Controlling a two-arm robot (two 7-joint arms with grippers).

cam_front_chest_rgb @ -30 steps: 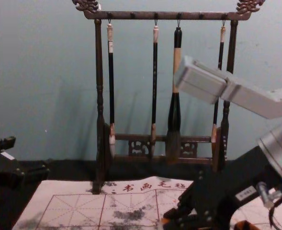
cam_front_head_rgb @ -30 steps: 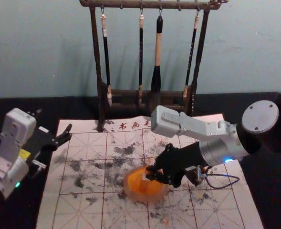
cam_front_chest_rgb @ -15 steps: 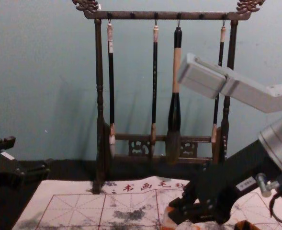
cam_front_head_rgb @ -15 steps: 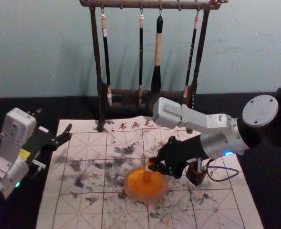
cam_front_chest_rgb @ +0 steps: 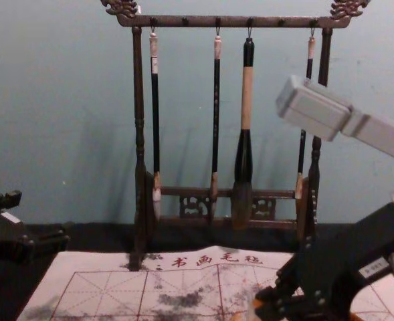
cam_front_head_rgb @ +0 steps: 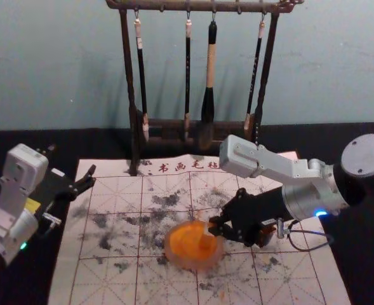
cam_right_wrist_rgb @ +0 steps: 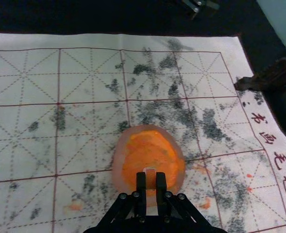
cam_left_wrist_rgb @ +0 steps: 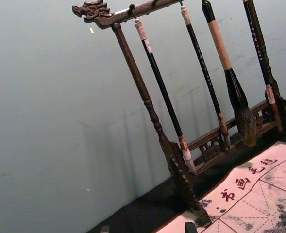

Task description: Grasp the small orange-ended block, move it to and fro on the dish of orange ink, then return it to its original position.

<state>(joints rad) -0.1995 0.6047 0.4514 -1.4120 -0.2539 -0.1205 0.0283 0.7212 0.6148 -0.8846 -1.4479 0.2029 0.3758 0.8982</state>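
Note:
In the head view my right gripper (cam_front_head_rgb: pixel 216 227) is shut on the small block (cam_front_head_rgb: pixel 207 239), whose orange end is over the right part of the dish (cam_front_head_rgb: pixel 174 255) of orange ink. The right wrist view has the block (cam_right_wrist_rgb: pixel 150 179) pinched between the fingertips of my right gripper (cam_right_wrist_rgb: pixel 151 181), above the round dish (cam_right_wrist_rgb: pixel 118 165); I cannot tell whether it touches the ink. My left gripper (cam_front_head_rgb: pixel 91 178) is parked open at the left edge of the felt mat in the head view.
A wooden rack (cam_front_head_rgb: pixel 133 114) with several hanging brushes stands at the mat's back edge. The gridded white mat (cam_front_head_rgb: pixel 110 279) has black ink smudges. Behind my right gripper, a small dark object (cam_front_head_rgb: pixel 263 237) sits on the mat, partly hidden.
Over the last second my right gripper first rose slightly, then shifted right with the block, which went from the dish's middle toward its right side. The left arm has stayed still.

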